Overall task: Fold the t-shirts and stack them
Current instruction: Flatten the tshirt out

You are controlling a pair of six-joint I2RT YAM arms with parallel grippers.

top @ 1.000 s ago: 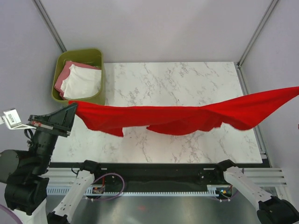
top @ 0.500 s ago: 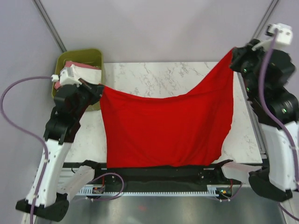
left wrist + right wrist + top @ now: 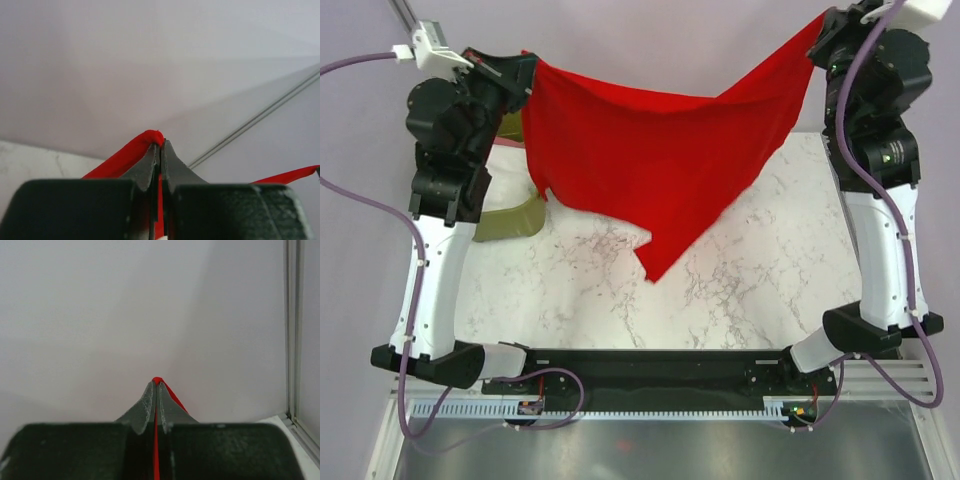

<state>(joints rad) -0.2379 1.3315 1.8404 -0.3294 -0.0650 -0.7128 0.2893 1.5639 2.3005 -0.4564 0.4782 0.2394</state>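
red t-shirt, hanging stretched above table, lower corner drooping

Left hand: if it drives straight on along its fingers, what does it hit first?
Apart from the red t-shirt pinched in the left hand, nothing nearer than the pale enclosure wall shows ahead. That looks like first contact, though its distance is unclear.

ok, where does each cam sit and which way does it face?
Top external: above and behind the arms, looking down at the table; both arms show, left gripper and right gripper raised with the red tee between them.
Left wrist: on the left wrist, looking along its shut fingers at the wall; tee pinched.
Right wrist: same on the right, fingers shut on the tee, wall beyond.
Shared: tee in all three.
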